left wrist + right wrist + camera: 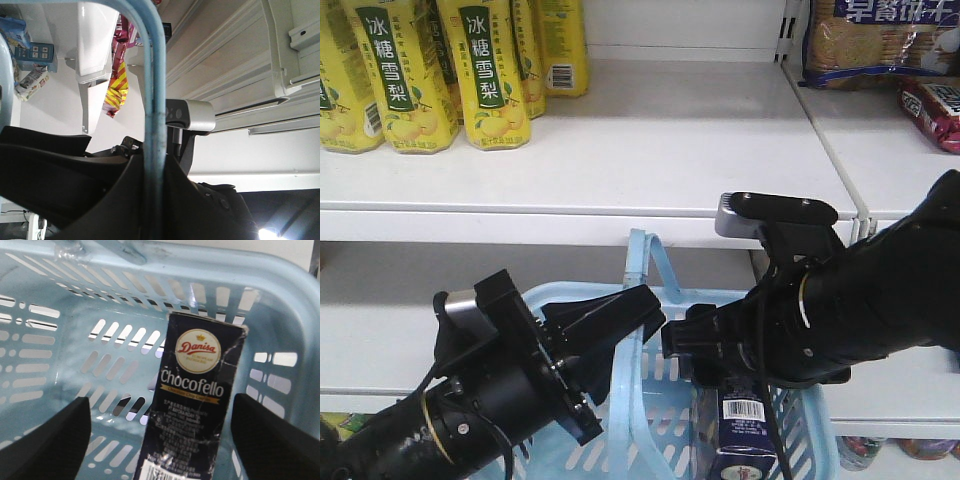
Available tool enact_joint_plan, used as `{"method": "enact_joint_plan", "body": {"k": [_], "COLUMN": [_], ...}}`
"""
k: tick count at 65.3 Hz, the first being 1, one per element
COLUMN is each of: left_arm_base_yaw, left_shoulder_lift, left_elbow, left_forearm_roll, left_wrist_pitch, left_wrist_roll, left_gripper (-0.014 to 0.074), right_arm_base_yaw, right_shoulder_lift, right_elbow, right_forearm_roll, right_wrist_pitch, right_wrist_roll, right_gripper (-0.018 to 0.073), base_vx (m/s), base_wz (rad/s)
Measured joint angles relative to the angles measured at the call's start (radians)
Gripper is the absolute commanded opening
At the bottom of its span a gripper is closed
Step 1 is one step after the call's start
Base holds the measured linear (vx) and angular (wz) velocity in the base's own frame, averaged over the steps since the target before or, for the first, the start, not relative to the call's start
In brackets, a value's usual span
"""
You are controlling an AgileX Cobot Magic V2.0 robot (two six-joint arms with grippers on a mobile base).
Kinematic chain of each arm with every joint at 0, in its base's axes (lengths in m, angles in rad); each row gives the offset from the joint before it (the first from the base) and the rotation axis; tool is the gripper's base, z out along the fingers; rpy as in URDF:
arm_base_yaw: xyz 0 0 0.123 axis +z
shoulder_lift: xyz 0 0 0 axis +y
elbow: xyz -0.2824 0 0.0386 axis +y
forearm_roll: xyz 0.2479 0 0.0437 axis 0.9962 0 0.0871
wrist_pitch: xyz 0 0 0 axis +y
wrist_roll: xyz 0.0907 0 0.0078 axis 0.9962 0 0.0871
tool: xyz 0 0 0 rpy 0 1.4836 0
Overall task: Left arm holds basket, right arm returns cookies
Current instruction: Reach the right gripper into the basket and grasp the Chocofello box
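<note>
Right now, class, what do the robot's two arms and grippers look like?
Left arm: black cylinder, yellow ring, small grey block, thin black cable; left gripper is a flat black wedge. Right arm: bulkier, rounded, black, with a white arc and a hanging black cable; right gripper is boxy, topped by a grey plate, with textured black pads.

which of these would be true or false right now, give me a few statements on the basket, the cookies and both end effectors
1. The cookie box sits inside the basket. True.
2. The right end effector is clamped on the cookie box. False: it is open, with its fingers apart from the box on either side.
3. The left end effector is closed on the basket's handle. True.
4. The yellow bottles lie in the basket. False: they stand on the shelf.
</note>
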Motion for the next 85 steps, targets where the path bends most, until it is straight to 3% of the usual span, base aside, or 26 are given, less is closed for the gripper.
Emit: {"method": "enact_joint_plan", "body": {"k": [53, 85], "left_arm_base_yaw": [0.0, 0.0], "left_shoulder_lift": [0.0, 0.0], "left_elbow": [0.0, 0.0], "left_forearm_roll": [0.0, 0.0], "left_wrist_pitch": [0.0, 0.0], "left_wrist_roll": [0.0, 0.0], "left_gripper": [0.0, 0.0], "right_arm_base_yaw": [0.001, 0.001], "right_shoulder_lift": [0.026, 0.03], "right_elbow": [0.074, 0.112], "right_forearm_roll": [-0.022, -0.048], "right_wrist_pitch": [-0.025, -0.14], "right_wrist_roll": [0.003, 0.003], "right_gripper": [0.0542, 0.0525], "base_vx": [0.0, 0.0], "base_wz": [0.0, 0.0]}}
